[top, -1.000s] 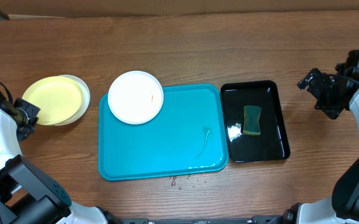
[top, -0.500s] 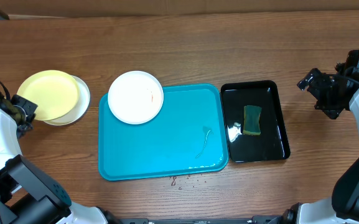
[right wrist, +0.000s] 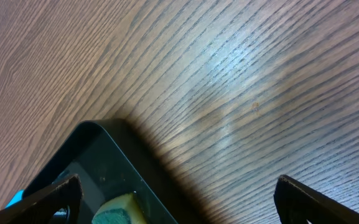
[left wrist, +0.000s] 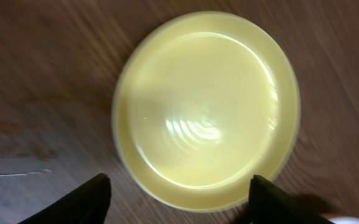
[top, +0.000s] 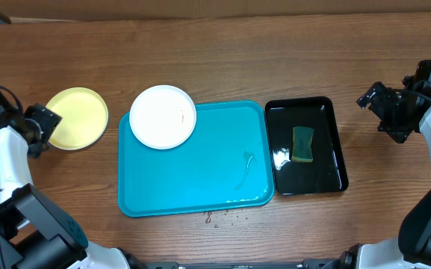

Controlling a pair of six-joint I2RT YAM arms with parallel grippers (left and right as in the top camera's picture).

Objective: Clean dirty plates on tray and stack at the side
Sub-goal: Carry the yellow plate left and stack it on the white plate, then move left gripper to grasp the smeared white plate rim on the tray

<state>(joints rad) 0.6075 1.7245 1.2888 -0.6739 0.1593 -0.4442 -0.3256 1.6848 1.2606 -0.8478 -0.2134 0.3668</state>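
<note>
Yellow plate (left wrist: 205,106) just beside spread left pincer (top: 49,124)

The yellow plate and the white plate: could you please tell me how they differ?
The yellow plate lies on another white plate, left of the tray; the white plate overhangs the tray's corner. The yellow plate looks clean; the white plate bears a faint mark. Both are round.

Yellow plate (top: 77,118), turquoise tray (top: 193,179), black tray (top: 327,176), sponge (top: 302,143): one each; white plates: two.
</note>
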